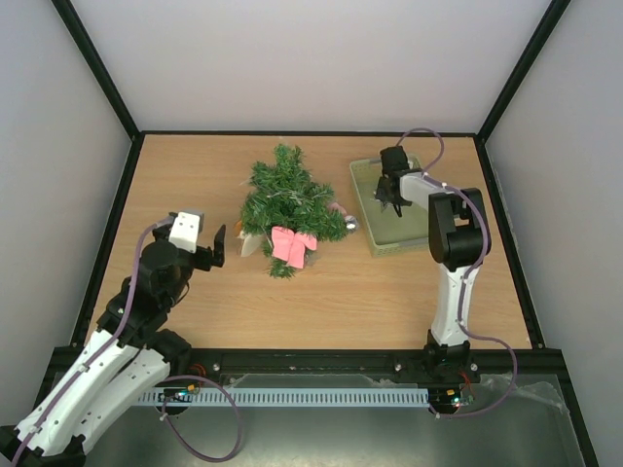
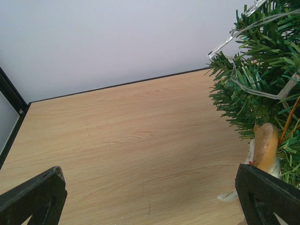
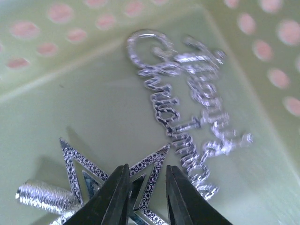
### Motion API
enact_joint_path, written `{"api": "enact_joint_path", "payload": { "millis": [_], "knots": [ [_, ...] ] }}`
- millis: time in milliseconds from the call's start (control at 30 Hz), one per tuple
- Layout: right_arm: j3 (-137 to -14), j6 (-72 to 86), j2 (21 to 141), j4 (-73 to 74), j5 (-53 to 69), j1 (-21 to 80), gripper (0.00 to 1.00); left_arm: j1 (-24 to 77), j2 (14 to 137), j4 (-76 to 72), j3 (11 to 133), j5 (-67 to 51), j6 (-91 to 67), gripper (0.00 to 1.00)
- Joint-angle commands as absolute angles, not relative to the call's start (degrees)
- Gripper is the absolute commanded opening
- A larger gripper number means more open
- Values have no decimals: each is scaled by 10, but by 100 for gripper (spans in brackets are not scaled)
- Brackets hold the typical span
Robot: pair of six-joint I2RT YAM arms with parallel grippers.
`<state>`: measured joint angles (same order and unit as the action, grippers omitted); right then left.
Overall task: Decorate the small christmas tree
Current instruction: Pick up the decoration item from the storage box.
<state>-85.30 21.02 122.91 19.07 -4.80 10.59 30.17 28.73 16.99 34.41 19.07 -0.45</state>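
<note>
Inspecting the right pincer (image 3: pixel 145 172) first: its two black fingers stand close together inside the pale green perforated plastic basket (image 3: pixel 70 28), with one arm of a silver glitter star (image 3: pixel 154 159) between the tips. Whether they actually pinch it I cannot tell. The picture's lower edge cuts off the star's lower half. From overhead, my right pincer (image 1: pixel 392 195) and wrist hide the basket's (image 1: pixel 394 249) contents.

Basket contents, seen from the right wrist: the star, a silver cursive lettering ornament (image 3: pixel 187 117) lying flat just beside it, and a silver textured tube (image 3: pixel 44 197) at the star's left point. I cannot tell whether tube and star are joined.

The small christmas tree (image 1: pixel 289 199), a dark green bristly conical fir, lies on its side mid-way across the light wooden surface (image 1: pixel 195 175), just left of the basket, tip toward the far wall. A pink fabric bow (image 1: pixel 292 245) sits at its near end. The left wrist view shows a clear plastic strand (image 2: pixel 243 28) through the tree's (image 2: pixel 262 79) branches and a tan oblong ornament (image 2: pixel 266 145), partly hidden.

The left pincer (image 1: pixel 209 248) stands fully spread, empty, near the tree but apart.
</note>
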Motion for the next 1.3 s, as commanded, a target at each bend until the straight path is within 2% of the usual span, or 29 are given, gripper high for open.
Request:
{"api": "enact_joint_path", "payload": {
  "millis": [0, 233, 400, 700, 1267],
  "knots": [
    [-789, 219, 1187, 253, -102, 105, 20, 299, 277, 153, 337, 189, -4, 100],
    [-712, 218, 1102, 254, -69, 105, 21, 299, 266, 153, 334, 188, -4, 100],
    [-749, 190, 1075, 267, -46, 105, 23, 298, 271, 151, 334, 188, -4, 100],
    [-821, 150, 1131, 229, 60, 104, 23, 299, 273, 154, 336, 200, -7, 100],
    [-858, 86, 1200, 238, 48, 92, 24, 298, 268, 152, 333, 200, -5, 100]
  ]
}}
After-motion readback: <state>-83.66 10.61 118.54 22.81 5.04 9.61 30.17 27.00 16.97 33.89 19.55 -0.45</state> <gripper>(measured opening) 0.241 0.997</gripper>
